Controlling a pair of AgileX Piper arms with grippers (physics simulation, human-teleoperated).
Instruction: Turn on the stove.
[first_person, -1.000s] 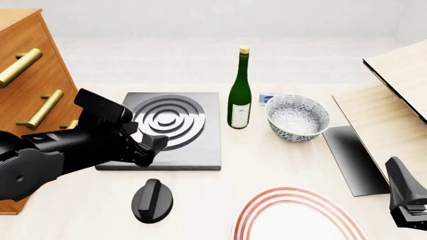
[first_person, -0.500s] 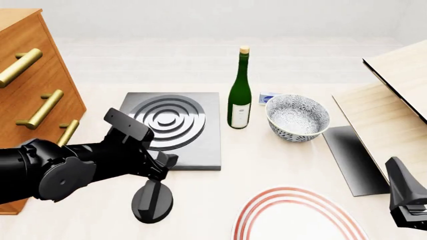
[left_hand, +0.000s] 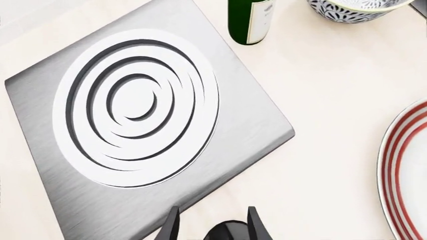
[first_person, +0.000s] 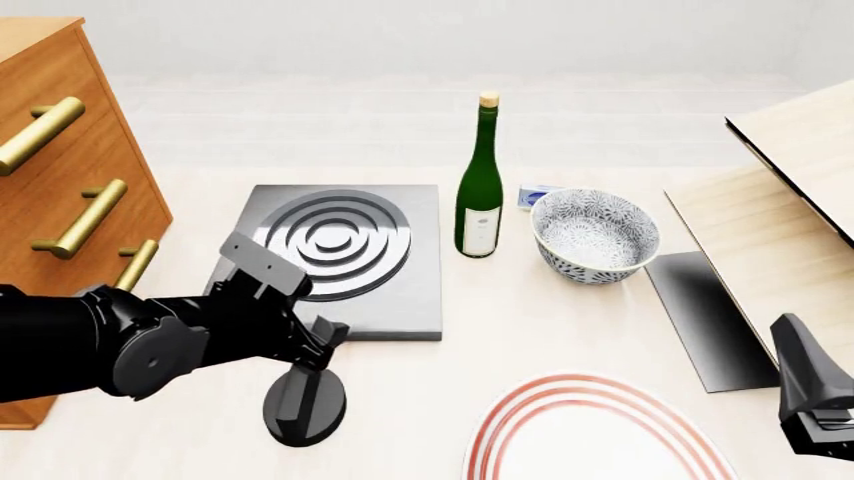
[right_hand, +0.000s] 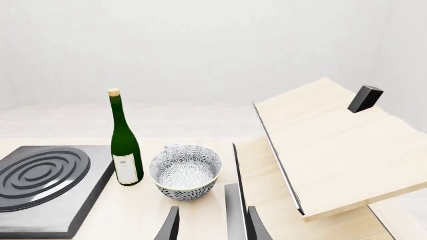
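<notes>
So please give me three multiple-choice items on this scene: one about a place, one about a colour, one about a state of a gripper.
1. Where does the knob lie, seen from the front view?
A. on the burner rings
B. on the table, nearer the camera than the stove
C. inside the bowl

2. Which colour is the bottle?
A. dark green
B. red
C. white

3. How is the left gripper?
A. shut on the bottle
B. resting on the plate
C. open, fingers either side of the knob's top

Answers:
1 B, the knob sits off the slab, before its near edge.
2 A, green glass with a pale label.
3 C, the left wrist view shows both fingers apart around the knob.
</notes>
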